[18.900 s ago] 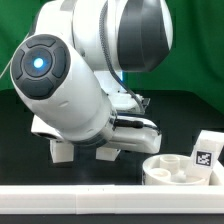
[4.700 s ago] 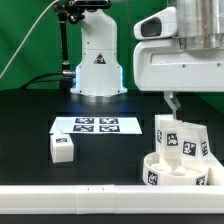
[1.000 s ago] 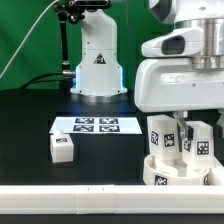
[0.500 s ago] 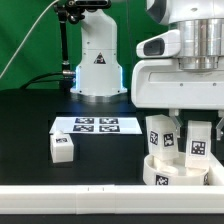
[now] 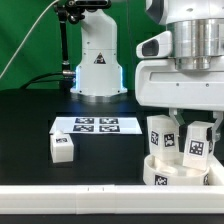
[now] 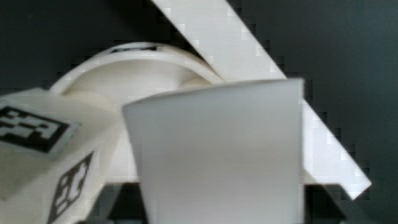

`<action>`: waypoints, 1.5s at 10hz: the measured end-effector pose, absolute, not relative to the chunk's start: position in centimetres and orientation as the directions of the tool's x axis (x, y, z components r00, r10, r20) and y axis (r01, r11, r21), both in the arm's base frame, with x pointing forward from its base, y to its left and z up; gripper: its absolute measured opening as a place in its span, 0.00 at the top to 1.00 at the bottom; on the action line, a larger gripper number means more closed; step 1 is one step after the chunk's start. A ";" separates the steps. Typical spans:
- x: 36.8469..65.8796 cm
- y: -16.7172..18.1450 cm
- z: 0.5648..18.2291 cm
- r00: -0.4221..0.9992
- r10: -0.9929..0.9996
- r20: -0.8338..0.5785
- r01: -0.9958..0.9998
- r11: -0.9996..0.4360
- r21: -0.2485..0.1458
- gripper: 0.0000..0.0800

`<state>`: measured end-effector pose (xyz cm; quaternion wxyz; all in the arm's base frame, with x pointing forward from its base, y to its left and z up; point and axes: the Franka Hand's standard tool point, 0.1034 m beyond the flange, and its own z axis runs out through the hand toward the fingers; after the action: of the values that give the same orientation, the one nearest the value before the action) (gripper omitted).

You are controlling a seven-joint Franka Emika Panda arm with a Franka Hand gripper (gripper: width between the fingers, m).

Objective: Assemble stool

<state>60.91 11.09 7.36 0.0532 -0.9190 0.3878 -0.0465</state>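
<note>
The round white seat disc (image 5: pixel 165 176) lies at the front on the exterior view's right. One tagged leg (image 5: pixel 161 136) stands upright on it. My gripper (image 5: pixel 196 124) is shut on a second tagged leg (image 5: pixel 197 143) and holds it upright over the seat, beside the first leg. A third leg (image 5: pixel 62 147) lies loose on the table at the exterior view's left. In the wrist view the held leg (image 6: pixel 222 150) fills the space between my gripper (image 6: pixel 217 208) jaws, with the seat (image 6: pixel 134 72) and the other leg (image 6: pixel 45 150) behind it.
The marker board (image 5: pixel 97 126) lies mid-table in front of the robot base (image 5: pixel 97 60). A long white rail (image 5: pixel 90 200) runs along the front edge and shows in the wrist view (image 6: pixel 240 55) beyond the seat.
The held leg has stayed at about the same spot, to the exterior view's right of the standing leg. The gripper has closed on it. The other parts have not moved.
</note>
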 end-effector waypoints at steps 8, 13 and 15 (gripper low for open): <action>60.7 11.0 7.2 -0.112 -0.978 -0.177 -0.982 0.136 -0.129 0.57; 60.7 11.4 7.3 -0.393 -0.894 -0.216 -0.906 0.416 -0.071 0.57; 60.7 11.7 7.3 -0.492 -0.840 -0.228 -0.857 0.514 -0.047 0.57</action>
<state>60.69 11.69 7.34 0.1114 -0.4917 0.8629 0.0363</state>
